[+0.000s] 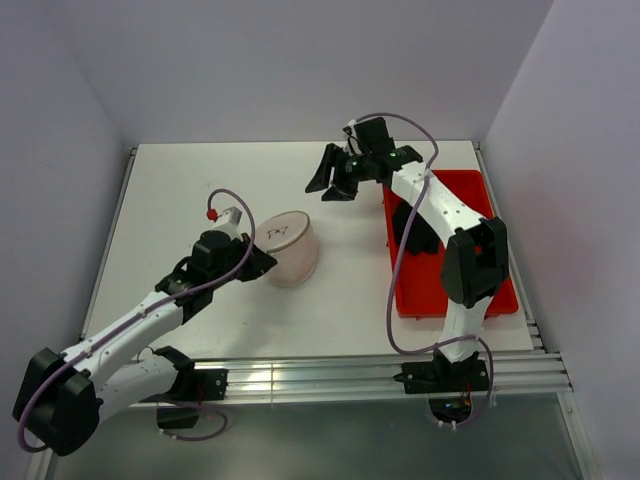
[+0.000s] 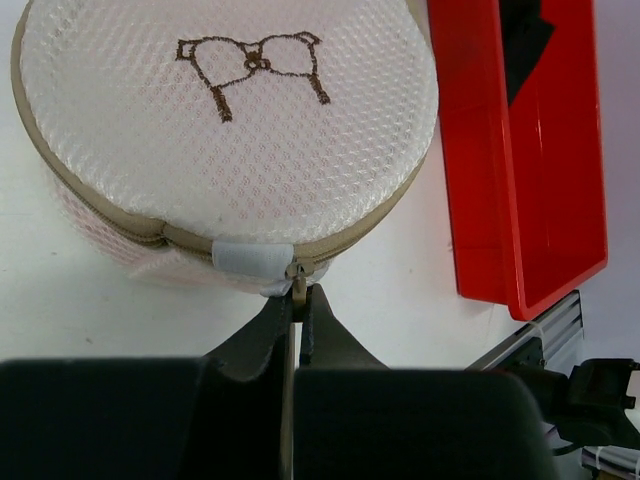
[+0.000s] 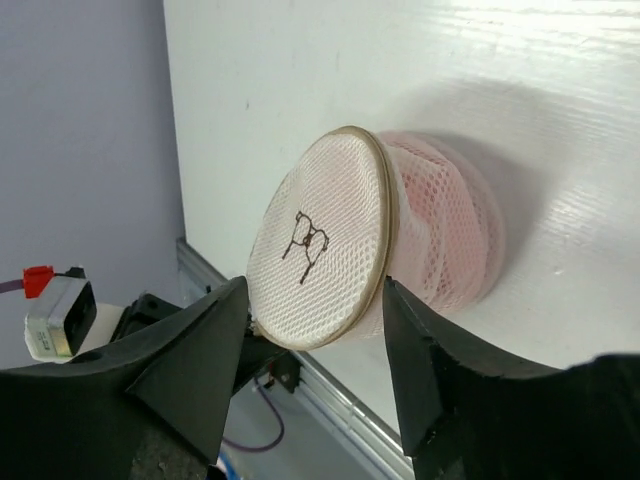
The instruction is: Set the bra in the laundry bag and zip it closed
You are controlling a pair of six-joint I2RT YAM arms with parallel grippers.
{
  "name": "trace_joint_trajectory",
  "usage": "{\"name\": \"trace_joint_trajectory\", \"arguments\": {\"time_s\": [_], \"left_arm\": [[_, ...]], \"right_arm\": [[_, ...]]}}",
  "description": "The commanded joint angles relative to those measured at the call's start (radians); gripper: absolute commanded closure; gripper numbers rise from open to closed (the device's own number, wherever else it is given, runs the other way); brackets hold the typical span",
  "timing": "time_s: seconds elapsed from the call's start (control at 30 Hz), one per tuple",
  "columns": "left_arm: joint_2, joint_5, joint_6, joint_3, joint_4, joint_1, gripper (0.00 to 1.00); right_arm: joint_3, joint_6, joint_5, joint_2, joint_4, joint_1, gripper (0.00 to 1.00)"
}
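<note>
The laundry bag (image 1: 292,252), mid-table, holds the pink bra (image 3: 440,230) behind its mesh; the left gripper (image 2: 298,300) pinches its zipper pull (image 2: 298,285). The right gripper (image 1: 332,180) hangs spread. The red bin (image 1: 425,295), at the right edge, holds a black garment (image 2: 522,40).

The laundry bag (image 2: 230,150) is white honeycomb mesh edged in tan zip tape, with a brown stitched bra outline on its round face and a dull brass zip pull (image 2: 298,290). Pale pink from the bra (image 3: 440,225) tints its side. The bin (image 2: 480,200) is glossy red and holds a black garment (image 2: 522,40). The worktop (image 1: 200,190) is white. The left pincer (image 2: 298,300) and right pincer (image 3: 315,290) are black.
</note>
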Motion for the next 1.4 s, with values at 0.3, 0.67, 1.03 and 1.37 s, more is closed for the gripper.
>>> {"name": "trace_joint_trajectory", "arguments": {"time_s": [0.3,0.67,1.03,1.37], "left_arm": [[0.153,0.010,-0.016,0.134,0.162,-0.106,1.00],[0.215,-0.012,-0.028,0.140,0.211,-0.175,1.00],[0.229,-0.018,-0.025,0.128,0.217,-0.213,1.00],[0.184,-0.009,-0.022,0.096,0.222,-0.213,1.00]], "right_arm": [[-0.340,0.088,0.118,-0.349,0.154,0.050,0.36],[-0.749,0.401,0.142,-0.481,0.501,0.201,0.37],[-0.838,0.516,0.151,-0.454,0.650,0.211,0.42],[-0.832,0.542,0.191,-0.441,0.657,0.211,0.57]]}}
